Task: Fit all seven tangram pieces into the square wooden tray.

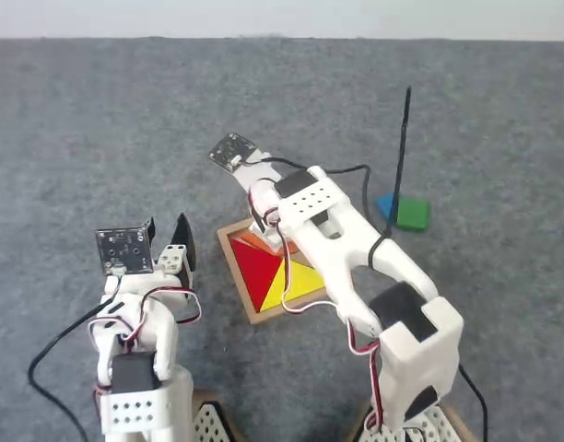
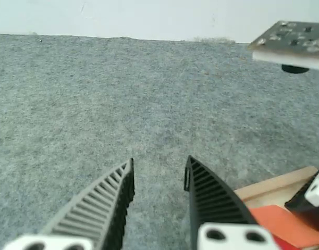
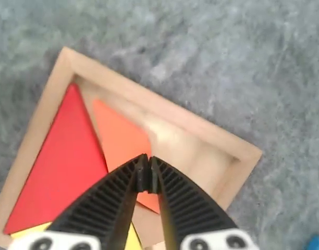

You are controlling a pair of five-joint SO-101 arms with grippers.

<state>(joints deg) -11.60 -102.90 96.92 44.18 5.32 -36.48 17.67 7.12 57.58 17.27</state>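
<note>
Tray (image 1: 233, 273) on the surface (image 1: 98, 120) just ahead of the two arms, nearer the right one, turned askew with one corner toward the arm bases and no edge square to the far wall. Inside, red triangle (image 1: 257, 262) with long side along the tray's left rim and apex toward the middle; yellow triangle (image 1: 296, 281) with long side along the near rim, apex likewise toward the middle, meeting the red along one short side. Orange piece (image 3: 123, 138) beside the red's other short side, long axis running from the far corner inward; bare wood beyond it along the far rim. Green piece (image 1: 413, 214) and blue piece (image 1: 385, 206) off to the right, touching each other, well apart from the tray. Right tool (image 3: 146, 172) above the tray, tips pressed together with nothing seen between them, over the inner end of the orange piece; contact with it not clear. Left tool (image 2: 159, 177) left of the tray, released, jaws spread, low over bare surface, pointing away from the bases. Thin black cable of the right arm upright in front of the blue piece. Surface covered in grey felt-like cloth, ending at a pale wall (image 1: 282, 18).
</note>
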